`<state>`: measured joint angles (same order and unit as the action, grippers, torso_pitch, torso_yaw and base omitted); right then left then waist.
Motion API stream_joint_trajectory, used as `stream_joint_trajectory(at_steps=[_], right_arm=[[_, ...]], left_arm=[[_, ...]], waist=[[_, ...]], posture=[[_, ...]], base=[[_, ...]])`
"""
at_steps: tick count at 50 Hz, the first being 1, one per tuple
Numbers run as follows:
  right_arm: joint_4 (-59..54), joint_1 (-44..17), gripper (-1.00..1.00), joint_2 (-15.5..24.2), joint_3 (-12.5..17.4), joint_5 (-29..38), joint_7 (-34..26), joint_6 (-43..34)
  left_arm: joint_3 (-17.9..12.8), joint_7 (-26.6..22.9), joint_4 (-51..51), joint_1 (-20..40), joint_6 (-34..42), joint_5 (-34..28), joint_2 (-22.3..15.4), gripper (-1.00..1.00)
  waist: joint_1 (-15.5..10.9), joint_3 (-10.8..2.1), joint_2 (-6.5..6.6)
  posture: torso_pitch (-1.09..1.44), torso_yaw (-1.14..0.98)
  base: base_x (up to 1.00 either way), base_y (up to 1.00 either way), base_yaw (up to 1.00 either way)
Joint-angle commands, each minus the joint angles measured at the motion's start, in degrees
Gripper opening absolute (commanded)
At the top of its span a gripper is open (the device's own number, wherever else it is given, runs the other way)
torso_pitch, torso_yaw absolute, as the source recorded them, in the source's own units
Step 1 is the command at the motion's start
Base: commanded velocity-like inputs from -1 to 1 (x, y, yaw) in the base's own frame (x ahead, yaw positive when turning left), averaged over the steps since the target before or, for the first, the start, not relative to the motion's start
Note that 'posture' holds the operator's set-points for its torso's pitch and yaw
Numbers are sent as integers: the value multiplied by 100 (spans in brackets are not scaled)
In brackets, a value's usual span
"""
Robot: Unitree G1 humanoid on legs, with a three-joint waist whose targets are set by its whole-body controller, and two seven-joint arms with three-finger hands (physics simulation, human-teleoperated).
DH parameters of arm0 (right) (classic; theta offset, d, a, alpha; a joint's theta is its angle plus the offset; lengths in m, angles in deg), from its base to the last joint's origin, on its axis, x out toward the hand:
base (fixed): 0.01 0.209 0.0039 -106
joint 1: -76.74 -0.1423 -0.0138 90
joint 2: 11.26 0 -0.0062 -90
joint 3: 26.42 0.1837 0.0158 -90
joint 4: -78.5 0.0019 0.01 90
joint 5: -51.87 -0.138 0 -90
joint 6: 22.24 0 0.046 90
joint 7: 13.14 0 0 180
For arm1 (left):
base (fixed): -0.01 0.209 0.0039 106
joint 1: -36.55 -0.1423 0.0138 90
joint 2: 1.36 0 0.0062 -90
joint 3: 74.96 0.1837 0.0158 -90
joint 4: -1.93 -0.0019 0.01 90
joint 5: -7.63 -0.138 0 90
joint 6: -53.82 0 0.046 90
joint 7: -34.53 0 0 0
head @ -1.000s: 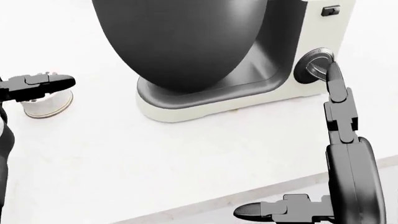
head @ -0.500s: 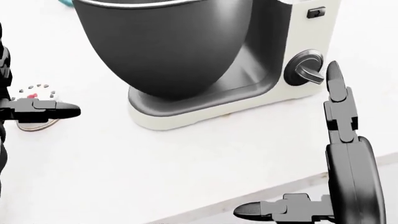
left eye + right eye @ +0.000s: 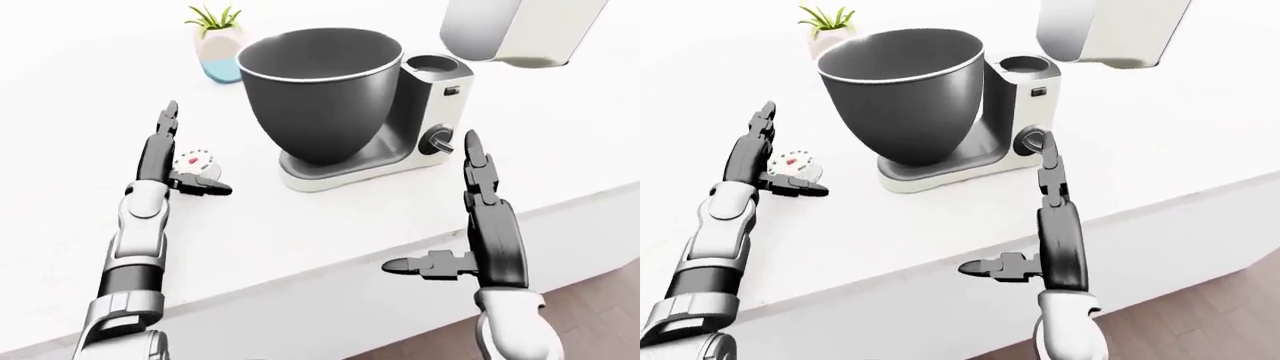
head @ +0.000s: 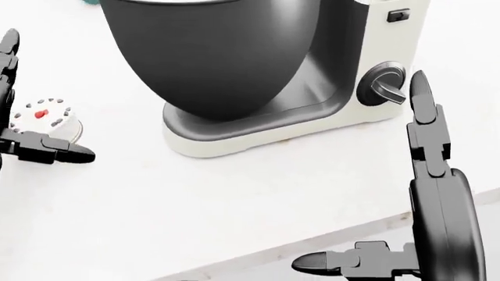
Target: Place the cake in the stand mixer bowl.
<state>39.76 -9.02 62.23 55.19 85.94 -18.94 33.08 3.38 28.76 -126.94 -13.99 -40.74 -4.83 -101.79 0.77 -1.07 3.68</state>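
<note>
A small white cake (image 3: 197,160) with red and dark dots on top sits on the white counter (image 3: 300,225), left of the stand mixer (image 3: 420,112). The mixer's big dark bowl (image 3: 320,94) stands open-topped under the raised head (image 3: 515,30). My left hand (image 3: 175,161) is open beside the cake, fingers pointing up on its left, thumb (image 4: 54,152) stretched below it. My right hand (image 3: 465,225) is open over the counter's near edge, its fingertips (image 4: 419,88) close to the mixer's dial (image 4: 383,85), holding nothing.
A potted plant (image 3: 217,45) in a white and blue pot stands at the top left behind the bowl. The counter's edge (image 3: 330,289) runs across the lower part of the view, with brown floor (image 3: 600,300) at the bottom right.
My left hand has moved down and opened wider beside the cake, so the cake now shows above the thumb. The view shifted slightly. The right hand has barely moved.
</note>
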Motion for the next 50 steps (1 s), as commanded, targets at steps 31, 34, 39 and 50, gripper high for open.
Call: stream_joint_trajectory(at_steps=[31, 34, 39, 50], right_arm=[[261, -56, 100, -24, -71, 38, 51, 193], [274, -35, 100, -22, -70, 29, 63, 207], [287, 4, 100, -20, -56, -1, 88, 232], [353, 38, 100, -8, -53, -1, 100, 213]], left_arm=[[-93, -626, 1215, 1146, 1381, 101, -398, -100], [-73, -662, 1339, 1315, 1514, 97, -442, -100], [-45, -765, 1490, 1750, 1794, 65, -581, -100], [58, -1027, 1423, 2824, 2205, -62, -848, -100]], waist=[[10, 54, -171], [-4, 56, -196], [-31, 68, -217], [-46, 127, -252]], posture=[[0, 0], [0, 0], [0, 0], [0, 0]], base=[[0, 0, 0], [0, 0, 0], [0, 0, 0], [0, 0, 0]])
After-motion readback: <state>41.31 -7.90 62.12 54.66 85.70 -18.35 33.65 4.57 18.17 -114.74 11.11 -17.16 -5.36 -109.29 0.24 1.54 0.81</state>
